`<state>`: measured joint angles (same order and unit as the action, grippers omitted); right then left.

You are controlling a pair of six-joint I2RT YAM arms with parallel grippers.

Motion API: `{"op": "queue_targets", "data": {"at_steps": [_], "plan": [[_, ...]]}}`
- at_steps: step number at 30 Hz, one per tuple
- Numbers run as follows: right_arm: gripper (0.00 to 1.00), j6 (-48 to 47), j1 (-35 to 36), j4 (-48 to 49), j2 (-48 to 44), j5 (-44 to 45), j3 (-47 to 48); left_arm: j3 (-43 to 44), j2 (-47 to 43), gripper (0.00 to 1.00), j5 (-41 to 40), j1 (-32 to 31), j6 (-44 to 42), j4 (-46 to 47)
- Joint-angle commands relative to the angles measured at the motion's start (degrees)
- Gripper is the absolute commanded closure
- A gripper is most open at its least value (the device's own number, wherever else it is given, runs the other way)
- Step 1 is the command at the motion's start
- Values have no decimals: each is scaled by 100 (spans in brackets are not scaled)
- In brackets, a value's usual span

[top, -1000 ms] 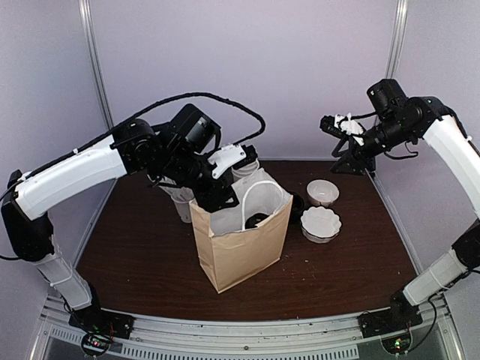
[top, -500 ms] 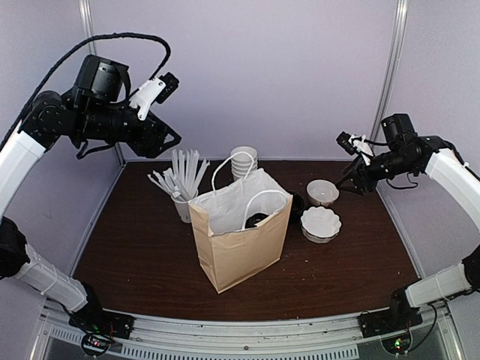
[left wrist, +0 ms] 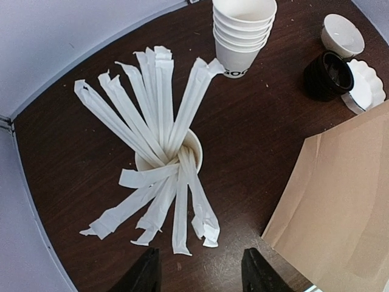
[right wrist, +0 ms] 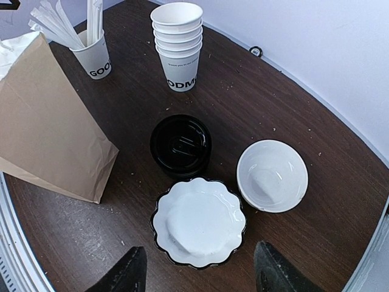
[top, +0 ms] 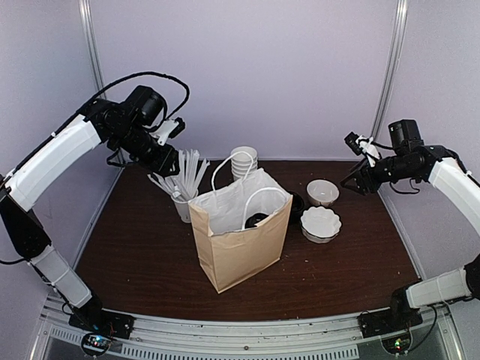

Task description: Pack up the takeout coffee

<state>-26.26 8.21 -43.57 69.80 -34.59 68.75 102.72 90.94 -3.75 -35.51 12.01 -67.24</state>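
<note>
Dark table, "GOO" on straw cup

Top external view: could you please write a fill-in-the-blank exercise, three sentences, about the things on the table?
1. The wrapped straws stand in a white ____.
2. The brown paper bag has two white ____.
3. The lid pile beside the scalloped plate is ____ in colour.
Missing words: cup, handles, black.
</note>
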Motion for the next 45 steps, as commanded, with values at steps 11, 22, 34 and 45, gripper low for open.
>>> {"op": "queue_targets", "data": {"at_steps": [11, 22, 34, 45], "plan": [[37, 59, -20, 198, -161, 5, -228, 41, 560, 70, 56, 176, 91, 121], [37, 51, -21, 217, -129, 1, -236, 439, 602, 100, 24, 184, -23, 55], [37, 14, -21, 153, 32, -81, -55, 2133, -635, 100, 204, 183, 39, -1205], [37, -29, -21, 114, 148, -61, 7, 1734, -2123, 100, 2349, 176, 187, -613]]}}
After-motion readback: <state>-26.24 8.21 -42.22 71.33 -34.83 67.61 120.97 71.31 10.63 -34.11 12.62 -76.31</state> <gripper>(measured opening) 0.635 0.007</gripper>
